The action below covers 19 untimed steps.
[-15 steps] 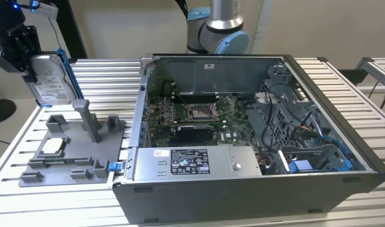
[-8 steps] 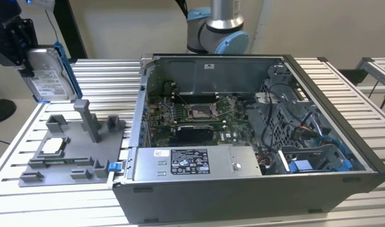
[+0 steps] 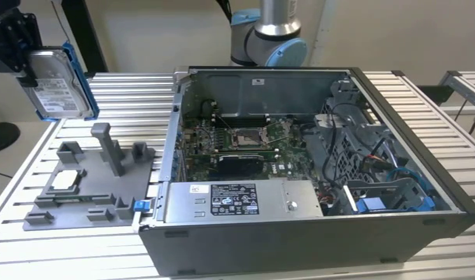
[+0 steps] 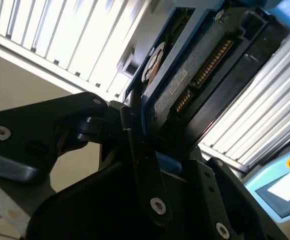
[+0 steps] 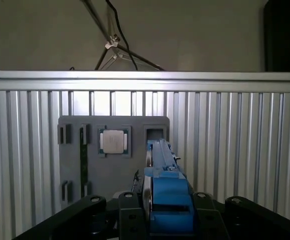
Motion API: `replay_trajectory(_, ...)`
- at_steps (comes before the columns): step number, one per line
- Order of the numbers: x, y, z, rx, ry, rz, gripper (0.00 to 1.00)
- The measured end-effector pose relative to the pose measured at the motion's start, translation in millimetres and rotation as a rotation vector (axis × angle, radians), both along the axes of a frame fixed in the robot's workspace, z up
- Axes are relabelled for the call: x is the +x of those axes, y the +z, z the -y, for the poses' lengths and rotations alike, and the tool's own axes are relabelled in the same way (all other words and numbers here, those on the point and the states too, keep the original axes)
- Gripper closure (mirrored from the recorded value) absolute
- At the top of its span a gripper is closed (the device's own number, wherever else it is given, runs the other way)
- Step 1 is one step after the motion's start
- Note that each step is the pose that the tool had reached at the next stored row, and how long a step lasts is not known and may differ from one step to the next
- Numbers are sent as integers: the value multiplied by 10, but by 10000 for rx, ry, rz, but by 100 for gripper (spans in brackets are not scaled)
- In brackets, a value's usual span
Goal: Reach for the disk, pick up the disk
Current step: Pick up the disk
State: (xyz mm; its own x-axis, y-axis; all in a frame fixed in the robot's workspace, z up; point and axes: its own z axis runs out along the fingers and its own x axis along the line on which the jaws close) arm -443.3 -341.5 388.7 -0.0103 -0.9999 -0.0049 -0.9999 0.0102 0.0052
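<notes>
Gripper [image 3: 23,61]: pinched the disk by its flat faces, high at the exterior view's left.
Disk [image 3: 57,87]: hung upright, white label showing, blue bracket round it, off the table.
Fixture [image 3: 97,201]: grey, lay on the slatted table [image 3: 120,93] below, with a chip [image 3: 66,181] seated in it.
Computer case [image 3: 299,239]: stood open just beside the fixture.

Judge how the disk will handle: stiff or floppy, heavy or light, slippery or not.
Probably stiff: the disk hangs straight from the end effector without sagging. Likely heavy for its size, given its metal casing. The blue bracket may give better grip than bare metal.
</notes>
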Motion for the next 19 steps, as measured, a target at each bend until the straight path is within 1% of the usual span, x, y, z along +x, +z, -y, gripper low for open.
replay_trajectory(19, 0, 364, 0, 0, 0, 0, 100)
